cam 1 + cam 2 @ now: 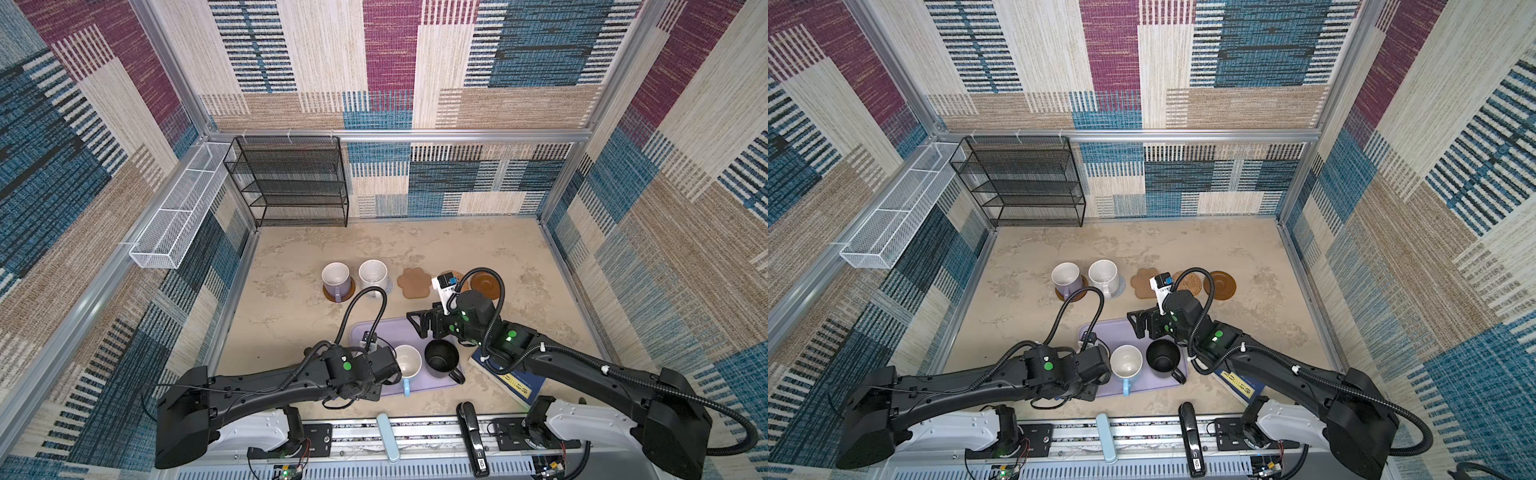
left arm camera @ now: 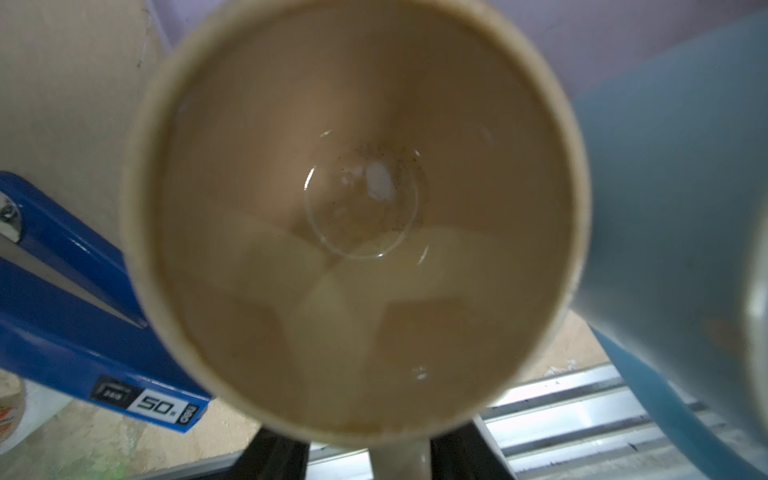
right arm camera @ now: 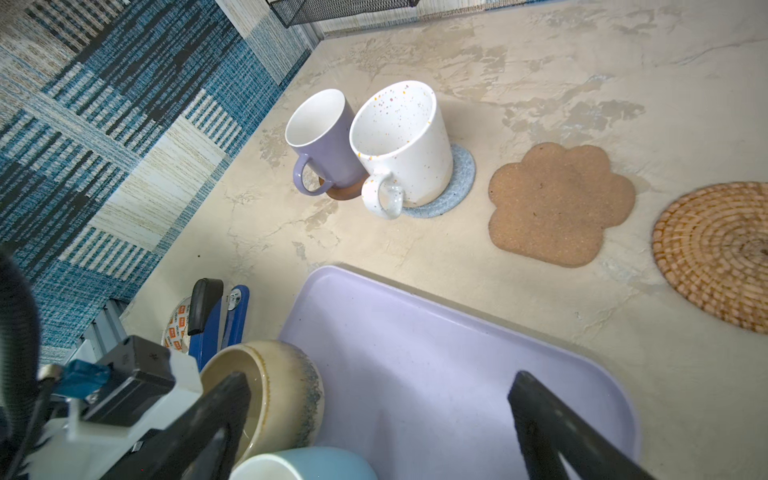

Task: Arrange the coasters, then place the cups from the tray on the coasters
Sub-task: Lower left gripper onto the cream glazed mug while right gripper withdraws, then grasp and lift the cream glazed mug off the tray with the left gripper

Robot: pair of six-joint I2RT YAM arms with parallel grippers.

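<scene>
The rounded beige cup [image 2: 357, 216] stands on the lavender tray [image 1: 395, 328]. My left gripper [image 2: 399, 457] is open, with a finger on each side of the cup's handle and a gap on one side. The light blue cup [image 1: 407, 361] and black cup [image 1: 441, 357] stand beside it. My right gripper [image 1: 417, 324] hovers open over the tray's bare far part. The lavender cup [image 1: 336, 278] sits on a brown disc coaster [image 1: 338, 296] and the white cup [image 1: 372, 274] on the pale blue coaster [image 1: 389, 286]. The flower coaster [image 1: 413, 282], rattan coaster [image 1: 1187, 282] and second brown disc [image 1: 486, 284] are bare.
A dark blue book [image 1: 515, 384] lies under the right arm, right of the tray. A black wire shelf [image 1: 291, 183] and a white wire basket [image 1: 178, 216] stand at the back left. A blue stapler [image 3: 232, 316] and a tape roll [image 3: 178, 328] lie left of the tray.
</scene>
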